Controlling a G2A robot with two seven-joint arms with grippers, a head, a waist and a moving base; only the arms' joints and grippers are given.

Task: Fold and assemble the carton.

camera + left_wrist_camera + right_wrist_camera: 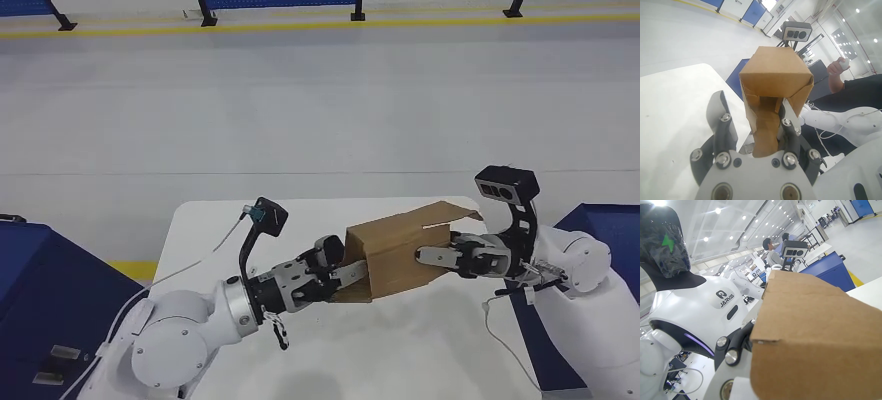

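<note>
Top view, carton: the brown carton [400,255] lay lengthwise between the 2 hands, over the middle of the white tabletop [200,225]. It was held up clear of the surface.
Top view, flap: 1 raised flap [447,212] stood up at the carton's end on the right arm's side.
Top view, left hand: the left hand [350,272] was at the carton's other end, touching it.
Top view, right hand: the right hand [435,256] was against the end with the raised flap. The hand was narrow.
Left wrist view, carton: the carton [772,72] turned its open, hollow end toward the camera. 1 end flap [764,132] reached back from that opening toward the wrist.
Left wrist view, left hand: the left hand [751,102] was spread wide and clamped nothing. 1 finger [719,106] hung outside the carton above the tabletop [677,104]. The other finger [786,111] sat inside the open end against a side wall, so a corrugated wall edge stood between the 2.
Right wrist view, carton: the carton [810,332] sat very close to the camera, with 1 flat side and a folded edge toward it.
Right wrist view, right hand: it was mostly hidden behind the carton, so its state could not be told here.
Right wrist view, surroundings: a strip of tabletop [866,289] showed past the carton, with a blue cabinet [829,272] beyond it.
</note>
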